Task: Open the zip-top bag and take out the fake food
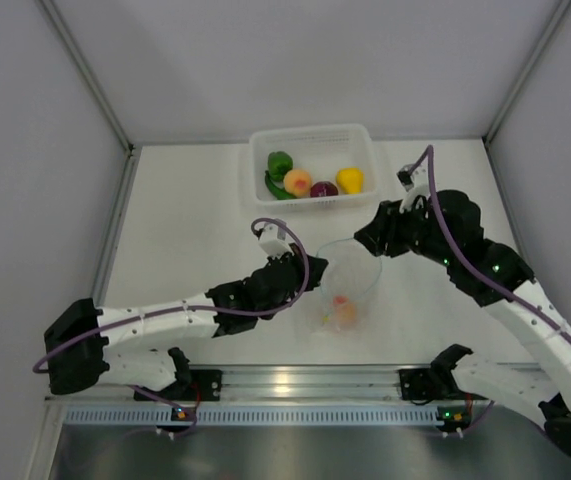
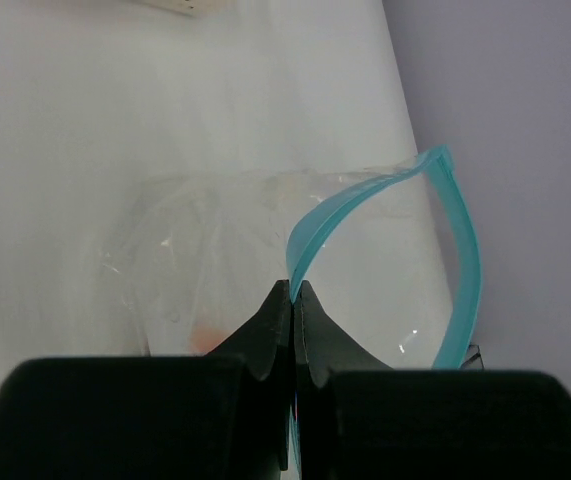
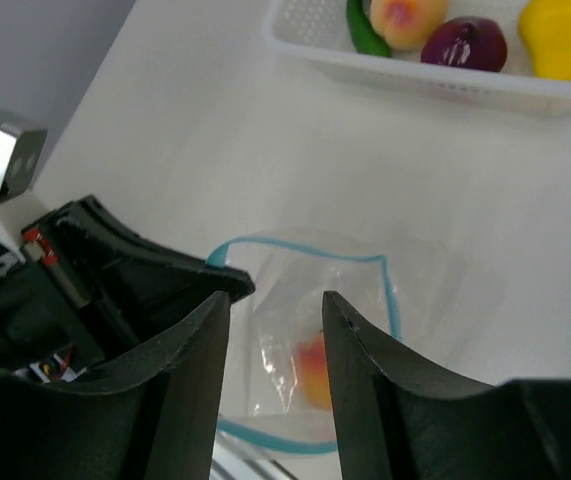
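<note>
Underneath everything, a white counter (image 1: 185,240). At its far edge, a white mesh basket (image 1: 310,131). Nearer the arms, around mid-counter, the zip-top bag (image 1: 353,272): clear, soft, mouth held open in a loop.

At the bag's left edge, the left claw (image 2: 293,295), pinched tight on the bag's rim, fingers closed with only the plastic between them. At the bag's far right corner, the right claw (image 3: 275,320), partly open, gripping nothing, poised above the open mouth.

Along that mouth, the light blue zip strip (image 2: 465,270), curving away from the pinch and round again.

Smallest, the fake food (image 1: 310,183). In the basket, left to right: green pepper (image 1: 280,162), slim green chili (image 1: 277,190) just below it, peach-orange fruit (image 1: 297,182), purple piece (image 1: 324,189), yellow pepper (image 1: 350,179). Inside the bag, toward its near end, a second peach-orange fruit (image 1: 344,312), visible through the plastic.
</note>
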`<state>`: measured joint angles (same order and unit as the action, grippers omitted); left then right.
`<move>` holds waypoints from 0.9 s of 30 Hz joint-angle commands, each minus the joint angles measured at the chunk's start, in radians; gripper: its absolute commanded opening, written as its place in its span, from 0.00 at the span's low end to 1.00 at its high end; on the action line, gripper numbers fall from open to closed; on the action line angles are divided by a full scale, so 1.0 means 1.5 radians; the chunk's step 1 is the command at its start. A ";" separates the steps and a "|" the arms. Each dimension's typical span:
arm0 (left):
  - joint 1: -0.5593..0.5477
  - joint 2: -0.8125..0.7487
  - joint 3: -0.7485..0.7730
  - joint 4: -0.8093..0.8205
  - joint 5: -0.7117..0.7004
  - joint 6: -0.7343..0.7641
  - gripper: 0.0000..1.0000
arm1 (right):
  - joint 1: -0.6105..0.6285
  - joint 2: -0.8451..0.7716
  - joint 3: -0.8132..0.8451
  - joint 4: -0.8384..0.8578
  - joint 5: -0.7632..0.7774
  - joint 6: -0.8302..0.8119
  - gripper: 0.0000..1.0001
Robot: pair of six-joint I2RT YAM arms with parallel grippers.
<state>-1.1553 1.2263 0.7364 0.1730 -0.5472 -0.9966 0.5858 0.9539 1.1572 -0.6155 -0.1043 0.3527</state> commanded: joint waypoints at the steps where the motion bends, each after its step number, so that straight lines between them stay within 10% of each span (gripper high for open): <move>1: -0.006 0.017 0.042 0.026 -0.010 -0.010 0.00 | 0.058 -0.052 -0.043 -0.025 0.022 0.051 0.43; 27: -0.018 0.060 0.071 0.028 0.012 -0.037 0.00 | 0.237 0.066 -0.281 0.094 0.276 0.202 0.37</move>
<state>-1.1782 1.3140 0.8078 0.1730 -0.5518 -1.0447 0.9016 1.0210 0.7689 -0.5434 0.2214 0.6083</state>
